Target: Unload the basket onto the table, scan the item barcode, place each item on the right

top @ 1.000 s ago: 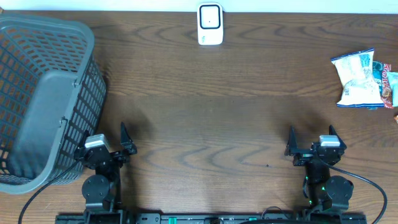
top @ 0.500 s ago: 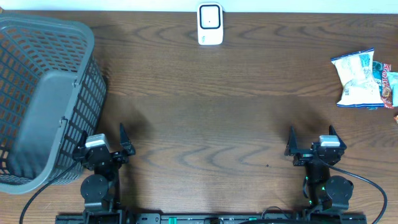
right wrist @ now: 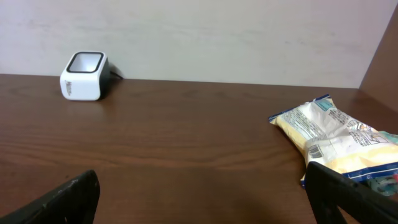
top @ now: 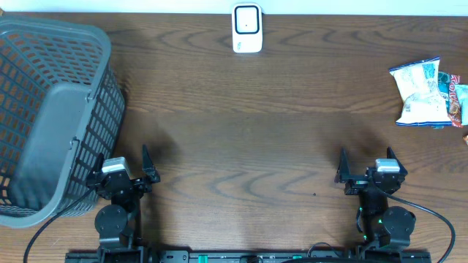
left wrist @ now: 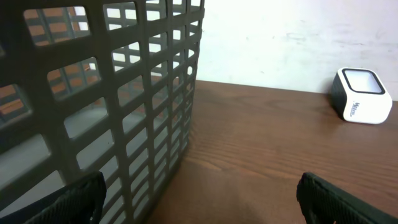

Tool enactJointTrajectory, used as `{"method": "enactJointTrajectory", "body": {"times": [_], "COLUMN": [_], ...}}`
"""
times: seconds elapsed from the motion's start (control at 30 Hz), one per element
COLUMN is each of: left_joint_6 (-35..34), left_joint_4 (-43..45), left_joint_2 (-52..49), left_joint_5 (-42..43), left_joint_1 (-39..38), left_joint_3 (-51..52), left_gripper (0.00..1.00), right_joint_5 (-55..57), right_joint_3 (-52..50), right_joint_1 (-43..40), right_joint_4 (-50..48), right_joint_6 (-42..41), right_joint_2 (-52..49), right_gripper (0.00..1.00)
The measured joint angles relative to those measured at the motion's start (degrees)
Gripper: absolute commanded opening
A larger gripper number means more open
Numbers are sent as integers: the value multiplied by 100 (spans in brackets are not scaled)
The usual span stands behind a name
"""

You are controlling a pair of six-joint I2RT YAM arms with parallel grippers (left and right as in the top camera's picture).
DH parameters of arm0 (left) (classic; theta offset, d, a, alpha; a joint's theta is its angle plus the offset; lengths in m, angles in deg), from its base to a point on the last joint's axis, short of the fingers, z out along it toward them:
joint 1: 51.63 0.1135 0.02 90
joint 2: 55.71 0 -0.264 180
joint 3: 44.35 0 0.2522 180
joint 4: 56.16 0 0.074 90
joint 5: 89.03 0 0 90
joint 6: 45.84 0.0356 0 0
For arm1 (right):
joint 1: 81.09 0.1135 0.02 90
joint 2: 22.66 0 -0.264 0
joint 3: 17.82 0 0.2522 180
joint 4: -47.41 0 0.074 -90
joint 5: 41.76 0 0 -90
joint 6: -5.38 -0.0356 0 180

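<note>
Overhead, the left claw (top: 121,164) is standing spread wide and empty, the grey basket (top: 51,109) just beside its left finger. The right claw (top: 367,162) is gaping empty too; the snack bag (top: 420,91) is lying on the bench (top: 256,131) well ahead, to its right. The white scanner (top: 247,28) is sitting far ahead between both claws. From the left wrist, basket mesh (left wrist: 189,93) is filling the claw's left side. From the right wrist, the bag's barcode (right wrist: 314,151) is facing the claw.

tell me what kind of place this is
Likely a mock shop checkout set up on a wooden table: a white barcode scanner at the far edge, a grey shopping basket at left, packaged snacks at right.
</note>
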Motion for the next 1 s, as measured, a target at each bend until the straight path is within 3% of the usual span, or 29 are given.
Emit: {"method": "enactJointTrajectory", "body": {"times": [1.0], "left_joint_6": [48], "left_joint_4": [-39], "left_joint_2": [0], "left_joint_5": [256], "left_joint_1": [-212], "left_joint_3": [-11], "left_gripper": [98], "right_joint_5": [0], "right_joint_3": [0], "right_joint_1": [0], "right_joint_4": [0], "right_joint_6": [0], "right_joint_2": [0], "right_gripper": [99]}}
